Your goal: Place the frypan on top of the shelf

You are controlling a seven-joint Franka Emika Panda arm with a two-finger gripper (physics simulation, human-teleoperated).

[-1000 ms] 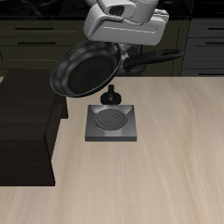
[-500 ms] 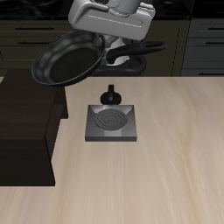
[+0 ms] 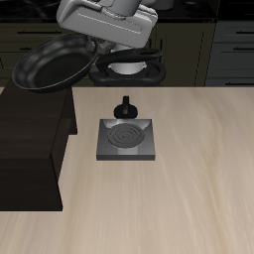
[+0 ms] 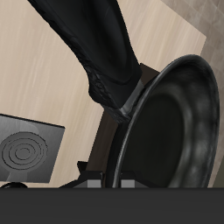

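Note:
The frypan [image 3: 55,65] is a round black shallow pan with a glossy rim. It hangs tilted in the air above the back edge of the shelf [image 3: 30,149], a large dark wooden cabinet with a flat top. My gripper [image 3: 117,62] is shut on the pan's rim, mostly hidden under the grey wrist housing. In the wrist view the handle [image 4: 96,52] runs from the top of the picture to the pan's bowl [image 4: 171,127], with the shelf's dark edge [image 4: 109,144] below it.
A square grey stove plate [image 3: 127,139] with a spiral burner and a black knob [image 3: 125,106] lies on the wooden table beside the shelf; it also shows in the wrist view [image 4: 26,150]. Dark drawer cabinets [image 3: 223,45] with silver handles stand behind the table.
My gripper has carried the frypan sideways from above the stove plate to over the shelf and a little higher. The stove plate has not moved.

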